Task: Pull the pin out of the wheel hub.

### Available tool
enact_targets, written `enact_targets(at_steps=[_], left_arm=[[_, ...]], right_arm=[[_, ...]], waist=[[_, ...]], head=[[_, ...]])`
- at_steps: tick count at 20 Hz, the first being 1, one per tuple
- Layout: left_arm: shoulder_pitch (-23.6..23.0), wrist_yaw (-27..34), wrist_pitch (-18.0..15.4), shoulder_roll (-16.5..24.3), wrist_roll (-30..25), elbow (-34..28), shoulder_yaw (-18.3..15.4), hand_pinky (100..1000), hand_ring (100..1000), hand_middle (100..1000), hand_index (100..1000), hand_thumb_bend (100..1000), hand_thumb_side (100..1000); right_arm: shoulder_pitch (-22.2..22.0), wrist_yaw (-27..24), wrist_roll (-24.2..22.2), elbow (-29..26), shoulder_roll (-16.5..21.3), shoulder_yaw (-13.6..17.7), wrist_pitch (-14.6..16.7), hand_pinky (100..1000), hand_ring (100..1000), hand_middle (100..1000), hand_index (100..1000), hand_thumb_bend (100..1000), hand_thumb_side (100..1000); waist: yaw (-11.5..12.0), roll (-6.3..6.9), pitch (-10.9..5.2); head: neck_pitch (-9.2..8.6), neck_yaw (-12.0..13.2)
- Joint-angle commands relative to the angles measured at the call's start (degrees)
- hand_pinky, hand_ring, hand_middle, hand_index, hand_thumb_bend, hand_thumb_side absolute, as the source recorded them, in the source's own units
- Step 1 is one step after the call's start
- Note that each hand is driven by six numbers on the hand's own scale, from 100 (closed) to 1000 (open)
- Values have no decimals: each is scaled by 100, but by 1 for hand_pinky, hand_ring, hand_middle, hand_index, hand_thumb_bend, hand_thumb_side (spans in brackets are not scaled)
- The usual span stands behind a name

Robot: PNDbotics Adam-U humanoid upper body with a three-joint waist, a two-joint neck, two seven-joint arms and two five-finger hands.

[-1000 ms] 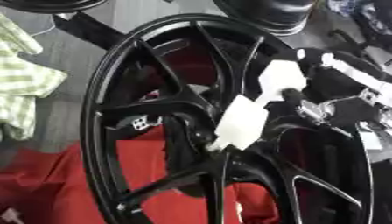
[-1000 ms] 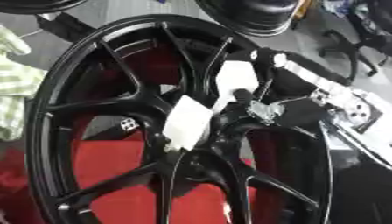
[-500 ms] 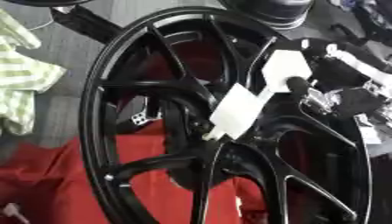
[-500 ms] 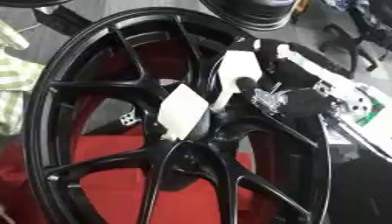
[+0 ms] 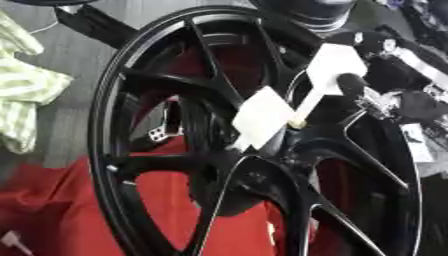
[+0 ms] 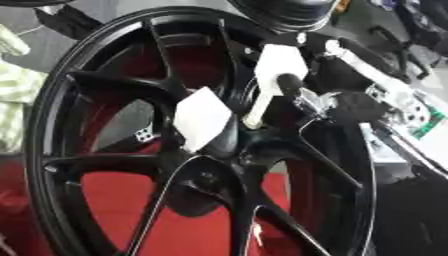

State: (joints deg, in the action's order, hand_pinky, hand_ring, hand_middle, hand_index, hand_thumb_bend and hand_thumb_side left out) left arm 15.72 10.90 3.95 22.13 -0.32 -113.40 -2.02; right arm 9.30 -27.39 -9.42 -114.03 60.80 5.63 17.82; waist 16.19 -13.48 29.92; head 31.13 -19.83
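A large black wheel hub (image 5: 131, 100) with thin spokes fills both views, standing tilted. A white pin (image 5: 311, 102) is just to the right of its centre. It has a white head (image 5: 331, 62) at its outer end, and a separate white block sits near the hub's centre. My right hand (image 5: 398, 105) comes in from the right, black with silver parts. One dark finger (image 6: 289, 82) is curled across the white head, so the hand holds the pin. My left hand shows partly behind the wheel, between the spokes.
Red cloth (image 5: 61, 210) lies under the wheel. A green and white checked cloth (image 5: 26, 90) sits at the left edge. Another dark wheel (image 5: 306, 10) stands behind at the top. A small white bracket (image 5: 157, 133) shows between the spokes.
The whole picture is about the same, so the camera stayed about still. My right hand stays on the pin's white head, and the pin's tip is now to the right of the hub's centre.
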Motion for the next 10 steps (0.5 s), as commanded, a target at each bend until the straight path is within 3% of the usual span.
enact_targets(at_steps=[1, 10], left_arm=[[-3, -24, -3, 68, -12, -119, -62, 600, 636, 573, 741, 100, 788], [-92, -21, -13, 76, 36, -119, -121, 600, 635, 573, 741, 100, 781]], right_arm=[[-18, -204, 99, -56, 247, 217, 145, 935, 742, 485, 514, 100, 463], [-392, -1017, 612, -56, 227, 669, 334, 945, 739, 483, 512, 100, 470]], waist=[[-32, 53, -200], [-183, 120, -299]], head=[[10, 37], [133, 183]])
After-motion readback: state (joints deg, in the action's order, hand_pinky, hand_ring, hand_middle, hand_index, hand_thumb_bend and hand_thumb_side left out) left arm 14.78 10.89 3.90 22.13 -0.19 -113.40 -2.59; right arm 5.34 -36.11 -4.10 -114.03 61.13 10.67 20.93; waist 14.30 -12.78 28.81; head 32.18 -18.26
